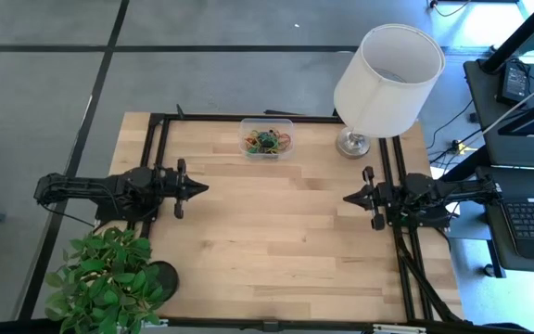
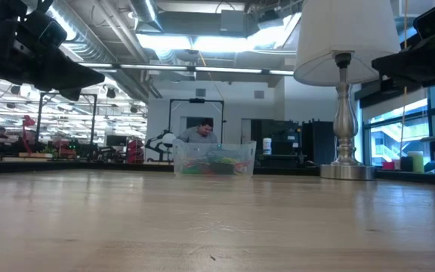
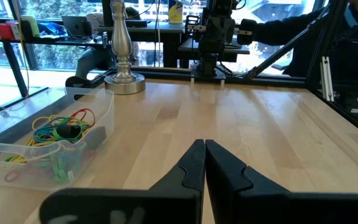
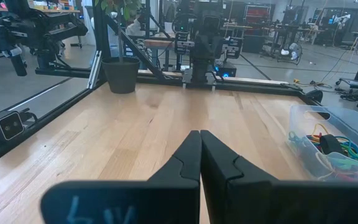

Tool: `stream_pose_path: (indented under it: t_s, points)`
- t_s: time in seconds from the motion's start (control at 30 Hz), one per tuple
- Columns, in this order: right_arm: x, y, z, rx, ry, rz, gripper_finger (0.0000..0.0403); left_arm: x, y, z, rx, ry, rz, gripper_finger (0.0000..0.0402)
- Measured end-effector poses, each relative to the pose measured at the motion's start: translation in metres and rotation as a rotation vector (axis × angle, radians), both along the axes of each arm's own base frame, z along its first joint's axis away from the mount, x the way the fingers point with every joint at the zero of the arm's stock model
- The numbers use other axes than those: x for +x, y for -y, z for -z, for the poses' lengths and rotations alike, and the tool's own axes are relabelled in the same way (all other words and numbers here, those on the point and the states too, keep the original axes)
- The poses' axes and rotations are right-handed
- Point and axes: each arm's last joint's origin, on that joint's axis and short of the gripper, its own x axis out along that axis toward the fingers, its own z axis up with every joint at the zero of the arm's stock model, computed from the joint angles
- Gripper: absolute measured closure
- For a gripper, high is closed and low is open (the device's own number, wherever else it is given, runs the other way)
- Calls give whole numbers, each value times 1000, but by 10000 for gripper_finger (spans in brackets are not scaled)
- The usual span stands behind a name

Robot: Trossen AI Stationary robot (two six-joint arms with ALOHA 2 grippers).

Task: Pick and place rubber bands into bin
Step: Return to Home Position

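Note:
The clear bin (image 1: 267, 139) stands on the wooden table at its far edge, middle. Rubber bands (image 3: 58, 132) in red, green, yellow and black lie piled inside it, also seen in the right wrist view (image 4: 331, 149) and the low view (image 2: 214, 165). My left gripper (image 1: 204, 187) hovers shut above the table's left side, pointing level toward the right. My right gripper (image 1: 348, 198) hovers shut at the table's right side, pointing level toward the left. Neither holds anything.
A white-shaded lamp (image 1: 387, 74) on a silver base (image 1: 352, 142) stands at the far right. A potted green plant (image 1: 105, 278) sits at the near left corner. The black frame rails (image 1: 160, 158) border the table. Bare wood (image 1: 276, 241) lies between the grippers.

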Motion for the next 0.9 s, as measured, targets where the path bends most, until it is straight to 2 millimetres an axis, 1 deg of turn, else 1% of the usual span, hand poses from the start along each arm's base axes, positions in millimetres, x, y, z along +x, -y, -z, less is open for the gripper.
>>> stream_pose_path:
  t_s: [0.9]
  points:
    - [0, 0, 0, 0, 0, 0, 399, 0, 0, 0, 0, 0, 0, 398]
